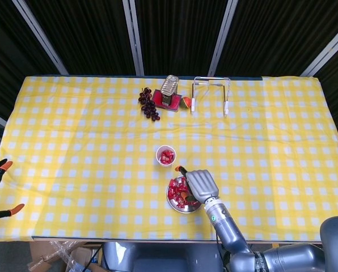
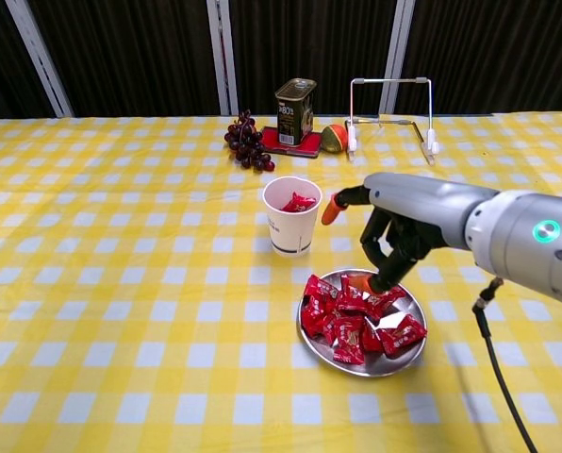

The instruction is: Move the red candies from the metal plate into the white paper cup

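Over the metal plate (image 2: 405, 355), the right hand (image 2: 394, 236) is hanging with its fingers (image 2: 383, 267) spread apart and pointing down, tips right at the red candies (image 2: 352, 313) on the far side of the pile. I can't see anything actually pinched between them, so it's looking empty to me. In the head view the same hand (image 1: 200, 185) is covering the right part of the plate (image 1: 174, 206), from about 12 to 4 o'clock of it.

The candies are lying heaped in the plate, mostly toward its left half in the chest view. The white paper cup (image 2: 291, 216) is standing upright at roughly 10 o'clock from the plate, near but not touching, and it's got a few red candies showing inside already (you can see them from above in the head view too, cup (image 1: 165, 156)).

The left hand is showing only in the head view, at the left edge.

Toward 12 o'clock on the yellow checked tablecloth (image 2: 121, 283), there's a bunch of dark grapes (image 2: 247, 141), a tin can (image 2: 295, 110) sitting on a red mat, and a wire stand (image 2: 390, 113), all well apart from the cup.
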`<state>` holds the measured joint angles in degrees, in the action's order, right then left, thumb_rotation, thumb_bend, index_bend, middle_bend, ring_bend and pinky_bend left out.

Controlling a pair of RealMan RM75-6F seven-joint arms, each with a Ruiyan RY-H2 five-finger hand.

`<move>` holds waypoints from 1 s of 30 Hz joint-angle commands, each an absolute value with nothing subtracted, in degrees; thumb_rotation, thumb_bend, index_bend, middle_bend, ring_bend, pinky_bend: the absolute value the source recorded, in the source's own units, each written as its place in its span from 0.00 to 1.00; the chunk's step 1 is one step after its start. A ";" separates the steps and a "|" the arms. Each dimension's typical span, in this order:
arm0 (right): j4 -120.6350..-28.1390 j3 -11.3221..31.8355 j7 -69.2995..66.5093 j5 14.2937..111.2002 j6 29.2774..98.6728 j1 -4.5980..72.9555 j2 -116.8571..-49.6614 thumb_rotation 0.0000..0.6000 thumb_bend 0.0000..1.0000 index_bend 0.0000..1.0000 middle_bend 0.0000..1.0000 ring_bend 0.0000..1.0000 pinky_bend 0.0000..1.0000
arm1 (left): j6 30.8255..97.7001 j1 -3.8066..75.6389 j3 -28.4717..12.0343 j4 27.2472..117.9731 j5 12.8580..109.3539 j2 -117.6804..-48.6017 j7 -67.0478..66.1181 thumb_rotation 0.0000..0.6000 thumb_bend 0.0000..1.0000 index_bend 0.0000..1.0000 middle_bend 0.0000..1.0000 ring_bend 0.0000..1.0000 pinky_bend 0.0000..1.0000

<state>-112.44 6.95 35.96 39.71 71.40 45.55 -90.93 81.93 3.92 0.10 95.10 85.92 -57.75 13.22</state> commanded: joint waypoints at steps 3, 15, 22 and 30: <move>-113.28 4.15 35.80 42.13 72.86 43.45 -92.13 1.00 0.35 0.21 0.75 0.91 0.98 | 83.06 3.55 -0.05 94.66 86.42 -58.24 13.12 1.00 0.04 0.00 0.00 0.00 0.00; -110.48 3.84 36.37 41.55 72.03 42.51 -95.55 1.00 0.30 0.18 0.75 0.91 0.98 | 83.64 3.39 -0.03 93.96 86.97 -58.49 13.78 1.00 0.04 0.00 0.00 0.00 0.00; -107.25 4.17 35.64 39.76 70.01 42.19 -97.26 1.00 0.29 0.18 0.75 0.91 0.98 | 83.46 3.47 0.09 93.88 87.14 -58.40 13.93 1.00 0.04 0.00 0.00 0.00 0.00; -104.19 4.81 34.10 39.18 67.54 41.87 -98.14 1.00 0.29 0.18 0.75 0.91 0.98 | 83.20 3.54 0.02 94.00 86.79 -58.44 13.57 1.00 0.04 0.00 0.00 0.00 0.00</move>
<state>-104.33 4.70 34.25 39.21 67.69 41.93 -98.06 83.20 3.54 0.02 93.99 86.80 -58.44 13.57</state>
